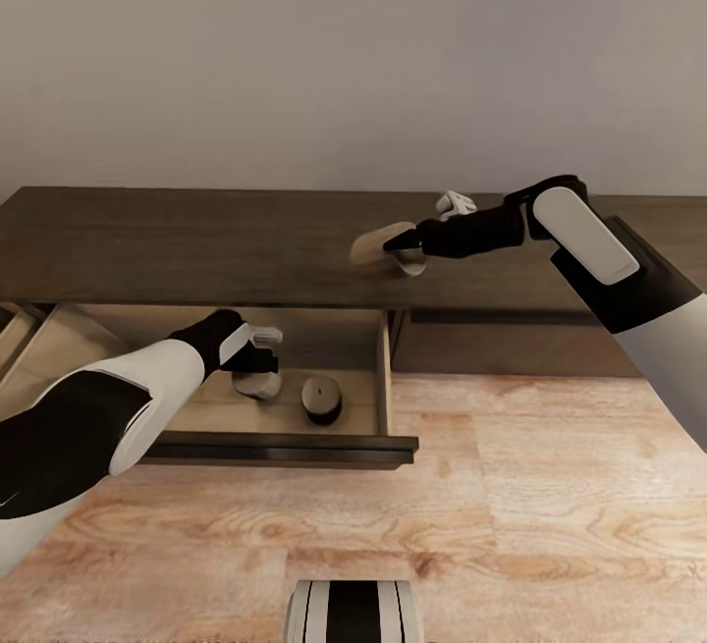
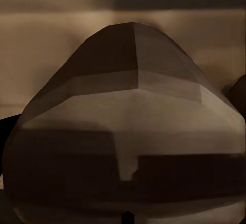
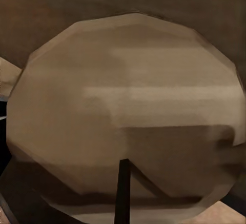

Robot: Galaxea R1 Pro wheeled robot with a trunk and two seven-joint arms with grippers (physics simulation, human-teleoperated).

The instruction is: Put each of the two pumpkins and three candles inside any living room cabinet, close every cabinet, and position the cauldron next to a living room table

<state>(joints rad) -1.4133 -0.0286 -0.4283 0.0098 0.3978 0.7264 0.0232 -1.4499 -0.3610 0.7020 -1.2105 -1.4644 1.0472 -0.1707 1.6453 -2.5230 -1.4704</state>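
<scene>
A: Nearest the head camera, the robot's striped base [image 1: 353,612] is sitting on the wood floor [image 1: 550,486], in front of the cabinet [image 1: 196,241].

B: Is a drawer open?

A: Yes, one drawer [image 1: 285,445] is standing pulled out on the left half, showing its pale inside. The left gripper [image 1: 257,360] is reaching down into it.

B: Is it holding anything?

A: It is holding a tan candle [image 1: 257,386] inside the drawer, off the drawer floor. In the left wrist view that candle [image 2: 128,131] is looming very close.

B: Anything else in there?

A: A darker candle [image 1: 321,399] is standing upright just beside the first one, toward the drawer's right wall.

B: And the right arm?

A: It is stretching out over the cabinet top. The right gripper [image 1: 405,242] is gripping a third candle [image 1: 385,245], which is tilted on its side and sitting a little above the top surface. The right wrist view is showing its round flat face [image 3: 123,111] close up, with a dark finger [image 3: 122,193] crossing its lower edge.

B: What is behind?

A: A plain grey wall [image 1: 353,54] is rising behind the cabinet.
</scene>
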